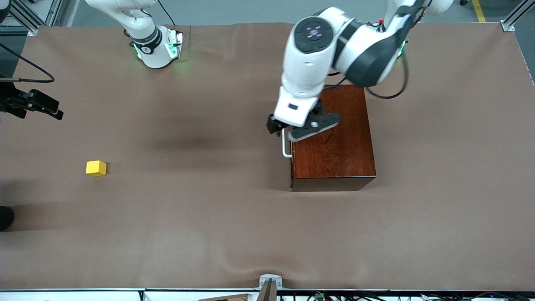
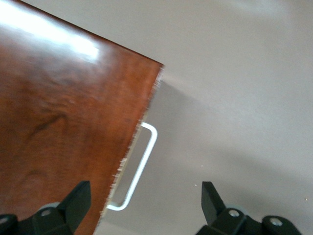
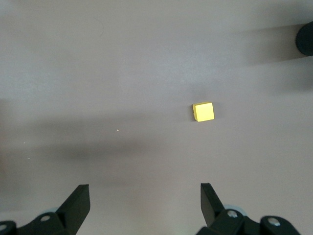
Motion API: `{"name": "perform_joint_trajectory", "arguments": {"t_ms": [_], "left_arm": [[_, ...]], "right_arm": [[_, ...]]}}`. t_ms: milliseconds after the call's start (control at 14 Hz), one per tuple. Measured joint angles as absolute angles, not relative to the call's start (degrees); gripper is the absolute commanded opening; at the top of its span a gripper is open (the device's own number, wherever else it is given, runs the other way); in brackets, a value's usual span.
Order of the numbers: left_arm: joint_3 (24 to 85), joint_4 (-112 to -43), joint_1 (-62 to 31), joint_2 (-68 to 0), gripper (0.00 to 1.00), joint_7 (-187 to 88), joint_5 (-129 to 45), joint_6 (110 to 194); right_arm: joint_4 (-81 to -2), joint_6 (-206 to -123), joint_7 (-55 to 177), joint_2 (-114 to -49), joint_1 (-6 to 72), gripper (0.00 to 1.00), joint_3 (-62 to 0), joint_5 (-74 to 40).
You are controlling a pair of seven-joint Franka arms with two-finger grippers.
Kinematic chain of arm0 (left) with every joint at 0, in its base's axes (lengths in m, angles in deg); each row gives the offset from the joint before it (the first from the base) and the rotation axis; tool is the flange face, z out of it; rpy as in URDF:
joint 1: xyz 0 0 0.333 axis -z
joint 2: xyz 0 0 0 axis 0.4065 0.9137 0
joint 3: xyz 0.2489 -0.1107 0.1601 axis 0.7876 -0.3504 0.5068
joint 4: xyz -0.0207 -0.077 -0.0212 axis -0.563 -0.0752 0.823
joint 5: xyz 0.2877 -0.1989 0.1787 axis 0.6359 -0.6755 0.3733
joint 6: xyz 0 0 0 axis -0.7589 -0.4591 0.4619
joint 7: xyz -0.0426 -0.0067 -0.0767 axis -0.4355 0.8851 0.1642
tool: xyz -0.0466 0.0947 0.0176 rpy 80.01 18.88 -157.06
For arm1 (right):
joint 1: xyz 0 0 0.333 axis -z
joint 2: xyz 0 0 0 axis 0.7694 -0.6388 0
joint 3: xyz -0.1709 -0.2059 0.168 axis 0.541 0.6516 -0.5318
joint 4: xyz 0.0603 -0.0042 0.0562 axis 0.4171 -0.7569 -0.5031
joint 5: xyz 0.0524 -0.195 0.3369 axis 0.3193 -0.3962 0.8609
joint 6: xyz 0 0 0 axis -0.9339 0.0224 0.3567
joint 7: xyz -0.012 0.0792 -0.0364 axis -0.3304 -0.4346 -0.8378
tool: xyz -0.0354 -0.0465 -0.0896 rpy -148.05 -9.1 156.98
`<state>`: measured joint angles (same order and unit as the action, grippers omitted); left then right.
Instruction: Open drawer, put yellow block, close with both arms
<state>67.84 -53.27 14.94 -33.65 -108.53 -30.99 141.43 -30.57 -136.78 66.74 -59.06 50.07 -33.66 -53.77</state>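
Note:
The dark reddish wooden box [image 1: 334, 138] stands toward the left arm's end of the table. Its drawer is shut, and the white bar handle [image 1: 286, 145] faces the right arm's end. My left gripper [image 1: 281, 130] hangs open just above that handle [image 2: 140, 165]; one finger [image 2: 78, 196] is over the box top [image 2: 63, 122], the other over the cloth. The yellow block [image 1: 96, 168] lies alone on the cloth toward the right arm's end. My right gripper [image 1: 45, 108] hovers open and empty above the cloth, apart from the yellow block [image 3: 203, 111].
Brown cloth [image 1: 200, 217] covers the table. A black rounded object [image 1: 5, 217] sits at the table edge, nearer to the front camera than the block. A metal fitting [image 1: 269, 283] stands at the front edge.

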Motion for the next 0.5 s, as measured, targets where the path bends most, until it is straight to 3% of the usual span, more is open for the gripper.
{"name": "perform_joint_trajectory", "arguments": {"t_ms": [499], "left_arm": [[67.83,-52.97,21.80,-27.44,1.00,-108.28,-23.56,143.06]], "right_arm": [[-30.58,-136.77,66.74,-59.06,50.07,1.00,-33.67,-53.77]]}}
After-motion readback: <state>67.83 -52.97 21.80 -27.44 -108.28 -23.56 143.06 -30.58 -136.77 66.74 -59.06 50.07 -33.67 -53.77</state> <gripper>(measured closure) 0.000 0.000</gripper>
